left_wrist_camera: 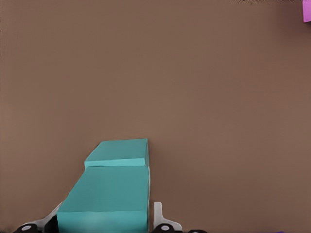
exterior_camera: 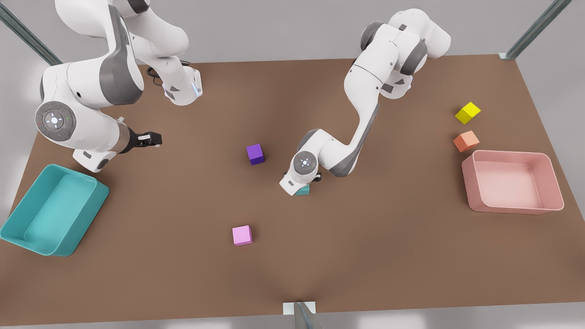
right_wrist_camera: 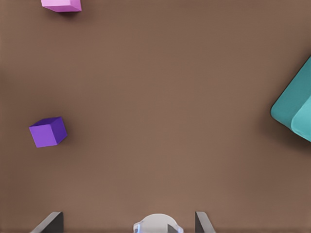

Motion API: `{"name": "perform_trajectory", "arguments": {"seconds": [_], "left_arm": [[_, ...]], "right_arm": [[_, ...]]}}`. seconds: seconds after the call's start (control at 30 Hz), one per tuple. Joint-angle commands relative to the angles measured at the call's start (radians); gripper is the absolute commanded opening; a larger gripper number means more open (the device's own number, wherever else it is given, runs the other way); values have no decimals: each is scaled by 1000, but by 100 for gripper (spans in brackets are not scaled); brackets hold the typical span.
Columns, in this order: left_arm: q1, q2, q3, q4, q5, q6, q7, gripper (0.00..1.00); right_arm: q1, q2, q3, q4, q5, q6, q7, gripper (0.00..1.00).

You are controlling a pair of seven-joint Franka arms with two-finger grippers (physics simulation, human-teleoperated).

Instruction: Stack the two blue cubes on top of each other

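Simulated lab bench: bare brown table (exterior_camera: 320, 256), grey walls, metal frame struts (exterior_camera: 534, 29), two bolted arms, coloured cubes, teal tray (exterior_camera: 27, 237) and pink tray (exterior_camera: 468, 178).

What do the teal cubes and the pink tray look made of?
Both teal cubes: seemingly matte plastic or painted wood, with flat, uniform faces and no glare. Pink tray: likely moulded plastic, with rounded corners, thin walls and a soft sheen.

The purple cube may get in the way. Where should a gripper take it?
Come straight down and pinch two opposite side faces of the purple cube. It sits flat on the table, apart from everything, turned slightly, so rotate the wrist to match. The open right gripper is free.
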Motion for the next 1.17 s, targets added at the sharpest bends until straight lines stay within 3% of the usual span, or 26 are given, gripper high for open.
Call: {"name": "perform_trajectory", "arguments": {"seconds": [0.0, 0.6, 0.63, 0.7, 0.8, 0.83, 0.9, 0.93, 0.97, 1.13], "left_arm": [[0, -1, 0, 1, 2, -3, -230, 100], [15, -33, 5, 39, -17, -60, -249, 100], [20, -50, 5, 39, -18, -85, -249, 100], [40, -58, 9, 229, -17, -361, -247, 100], [181, -219, 11, 312, -15, -634, -207, 100], [331, -300, 8, 312, 14, -710, 13, 100], [442, -345, 5, 309, 238, -839, 535, 100], [604, -441, -38, 176, 164, -760, 600, 100], [657, -642, -63, -130, 166, -568, 682, 100], [646, -651, -61, -107, 137, -608, 690, 100]], "right_arm": [[0, -1, 0, 0, 1, -1, 13, 100], [-2, 4, -1, 5, 0, -4, 11, 100], [-2, 4, -1, 6, 1, -4, 11, 100], [-2, 5, 0, 5, 1, -4, 11, 100], [-3, 5, -1, 6, 1, -4, 11, 100], [-3, 7, -1, 8, 0, -4, 11, 100], [-3, 7, -1, 8, -2, -4, 11, 100], [-3, 7, -1, 9, -2, -4, 11, 100], [-2, 7, -1, 9, 0, -4, 11, 100], [-2, 7, -1, 9, -2, -4, 11, 100]]}}
